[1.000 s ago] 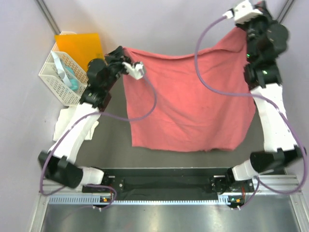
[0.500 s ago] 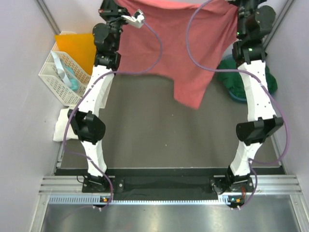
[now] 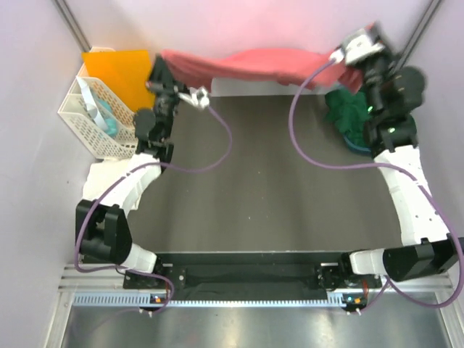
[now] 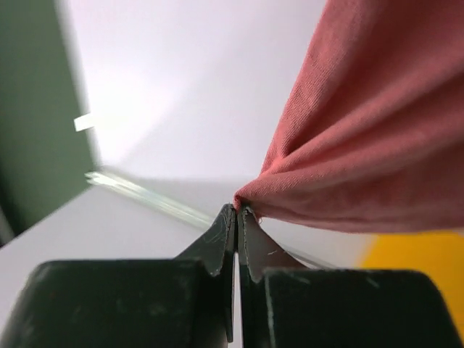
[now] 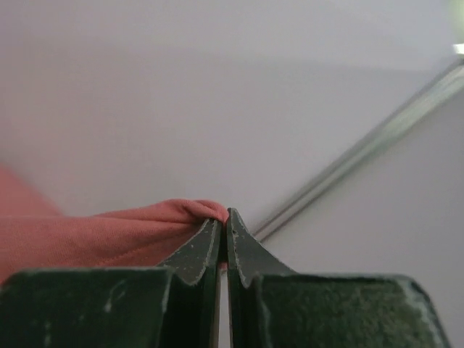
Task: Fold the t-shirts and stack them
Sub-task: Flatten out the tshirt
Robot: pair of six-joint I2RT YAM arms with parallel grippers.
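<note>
The salmon-pink t-shirt (image 3: 254, 64) hangs stretched in a sagging band along the far edge of the table, one end in each gripper. My left gripper (image 3: 161, 67) is shut on its left end, and a pinch of pink cloth (image 4: 362, 145) shows at the tips (image 4: 237, 210). At the right end my right gripper (image 3: 353, 67) is shut on a fold of the same shirt (image 5: 72, 239), gathered at its tips (image 5: 223, 215). A dark green t-shirt (image 3: 354, 116) lies bunched at the far right, partly under the right arm. At the left table edge, under the left arm, lies a white t-shirt (image 3: 98, 181).
A white lattice basket (image 3: 87, 123) with items in it stands at the far left, and an orange folder (image 3: 119, 69) leans behind it, also showing as an orange folder (image 4: 424, 268) in the left wrist view. The dark table top (image 3: 268, 181) spreads between the arms. Pale walls close in on all sides.
Half a second ago both arms held the pink shirt high, hanging down. Now they are still about as high, and the shirt is a taut band at the table's far edge.
</note>
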